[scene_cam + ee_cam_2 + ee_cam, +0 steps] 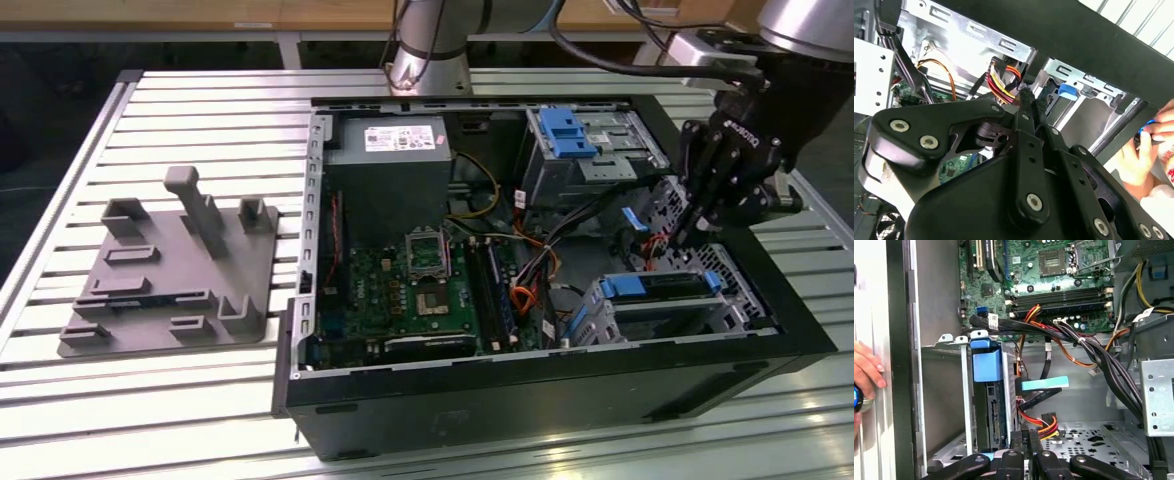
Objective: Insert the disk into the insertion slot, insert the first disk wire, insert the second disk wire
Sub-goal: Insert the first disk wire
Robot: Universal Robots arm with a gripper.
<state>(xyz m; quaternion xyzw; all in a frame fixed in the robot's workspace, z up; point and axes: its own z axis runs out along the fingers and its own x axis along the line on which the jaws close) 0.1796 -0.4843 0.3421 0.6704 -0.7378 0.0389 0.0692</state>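
Exterior view: the gripper [677, 238] hangs inside the open computer case [534, 400], pointing down, just above and beside the disk [663, 288]. The disk sits in the insertion slot [727, 315] with its blue frame upward. In the first wrist view the fingers [1018, 442] are clenched on the plug of a red, yellow and black disk wire [1046, 422], close to the disk's connector edge; whether they touch is unclear. A person's hand [866, 370] is beyond the case's outer wall. The case stands on a slatted table [200, 100].
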